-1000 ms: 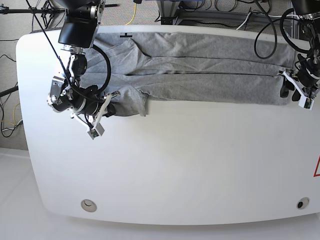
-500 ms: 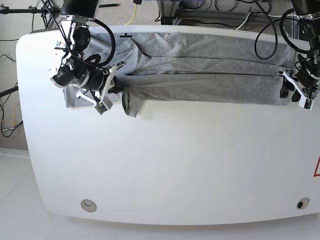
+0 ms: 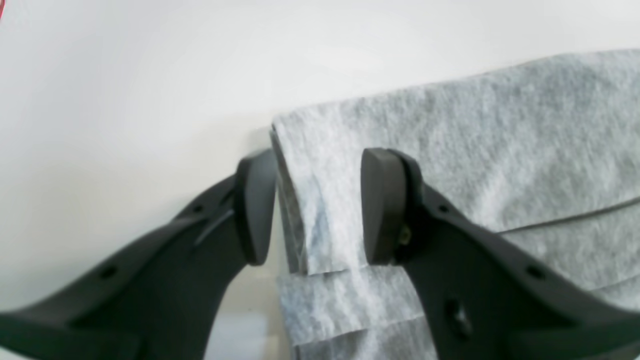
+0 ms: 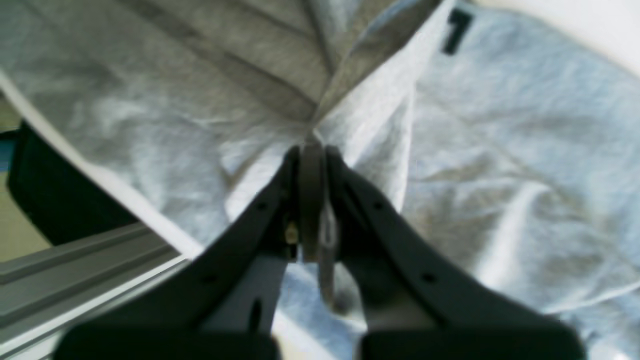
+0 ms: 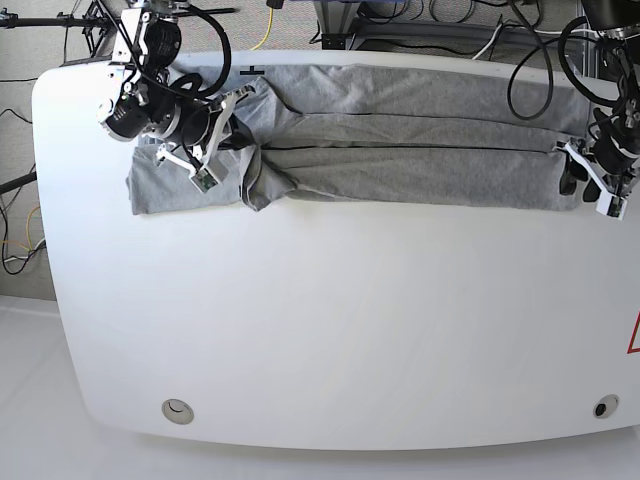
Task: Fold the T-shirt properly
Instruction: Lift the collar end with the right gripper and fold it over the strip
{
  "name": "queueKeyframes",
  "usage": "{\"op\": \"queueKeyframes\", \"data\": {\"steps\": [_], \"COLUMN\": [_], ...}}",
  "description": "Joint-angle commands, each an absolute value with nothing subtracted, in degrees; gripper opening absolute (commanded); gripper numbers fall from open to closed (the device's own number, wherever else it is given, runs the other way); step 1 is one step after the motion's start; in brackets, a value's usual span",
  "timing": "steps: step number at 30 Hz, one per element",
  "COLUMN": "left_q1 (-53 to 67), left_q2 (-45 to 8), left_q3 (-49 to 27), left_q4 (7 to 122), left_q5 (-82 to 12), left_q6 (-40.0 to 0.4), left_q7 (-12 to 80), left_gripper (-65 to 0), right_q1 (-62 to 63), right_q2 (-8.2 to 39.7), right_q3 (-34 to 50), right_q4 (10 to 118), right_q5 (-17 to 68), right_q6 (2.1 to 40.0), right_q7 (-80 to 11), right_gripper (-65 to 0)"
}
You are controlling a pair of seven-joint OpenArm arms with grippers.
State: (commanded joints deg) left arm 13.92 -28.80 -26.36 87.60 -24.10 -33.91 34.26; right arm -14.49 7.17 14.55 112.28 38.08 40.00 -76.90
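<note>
Moved: right end effector (image 5: 228, 125) has carried its pinched sleeve fold toward the bench's (image 5: 350, 330) far edge.
Right end effector: clamped on T-shirt (image 5: 420, 160).
Left end effector (image 3: 317, 207): jaws apart, straddling the hem corner.
T-shirt: folded lengthwise along the far edge.

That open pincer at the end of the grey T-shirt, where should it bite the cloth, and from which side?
Probably the stacked corner of the T-shirt, coming in from the bare table beyond the cloth's end. The left pincer already stands open astride that corner, one finger off the cloth. The folded layers end flush there, so one bite should catch all of them. The right pincer is shut on cloth at the other end.
</note>
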Motion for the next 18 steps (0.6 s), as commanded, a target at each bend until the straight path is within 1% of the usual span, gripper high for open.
{"op": "queueKeyframes", "data": {"steps": [1, 3, 11, 13, 18], "left_q1": [13.9, 13.8, 13.6, 13.8, 13.7], "left_q2": [-28.8, -29.0, -28.9, -28.9, -29.0], "left_q3": [-26.4, -26.5, -26.3, -26.5, -26.5], "left_q4": [87.5, 87.4, 87.2, 87.3, 87.2], "left_q5": [-24.1, -23.5, -23.4, -23.7, -23.5], "left_q6": [-33.9, -34.1, -34.1, -34.2, -34.2], "left_q7": [34.2, 34.4, 34.3, 34.4, 34.6], "left_gripper": [-39.0, -39.1, -38.8, -38.7, -38.8], "right_q1": [-14.9, -15.6, -17.8, -18.6, -18.6], "right_q2": [7.2, 7.8, 9.5, 12.0, 14.7], "right_q3": [14.6, 14.4, 14.7, 14.6, 14.4], "right_q4": [112.2, 111.5, 110.9, 111.0, 110.8], "right_q5": [38.8, 43.3, 51.9, 57.6, 59.0], "right_q6": [40.0, 40.0, 40.0, 40.0, 40.0], "right_q7": [-77.1, -77.9, -78.5, -78.8, -79.2], "right_gripper": [-65.0, -65.0, -65.0, -65.0, -65.0]}}
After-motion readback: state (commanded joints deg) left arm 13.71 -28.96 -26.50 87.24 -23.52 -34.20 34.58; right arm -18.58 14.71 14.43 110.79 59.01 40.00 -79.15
